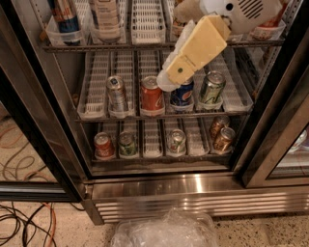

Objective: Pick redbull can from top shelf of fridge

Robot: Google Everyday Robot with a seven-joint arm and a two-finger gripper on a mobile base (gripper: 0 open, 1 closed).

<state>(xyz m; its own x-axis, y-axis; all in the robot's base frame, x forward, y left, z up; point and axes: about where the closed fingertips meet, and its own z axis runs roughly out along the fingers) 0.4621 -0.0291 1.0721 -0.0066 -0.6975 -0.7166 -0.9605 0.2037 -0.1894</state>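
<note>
**Gripper hangs right of centre, redbull can at the far left**

A speckled floor with loose cables (24, 219) and a crumpled clear bag (164, 231) lies below the fridge (193, 193) (brushed louvred base, black door frames). The redbull can (65, 14) stands upright in a clear cup at the front left corner of the top shelf (145, 47), just beside a pale bottle (107, 17). The gripper (170, 79) slants down from the upper right, its tip below that shelf's front edge and overlapping the Pepsi can (184, 96) on the rack beneath. It is well apart from the redbull can. The gripper is spread open.
</note>
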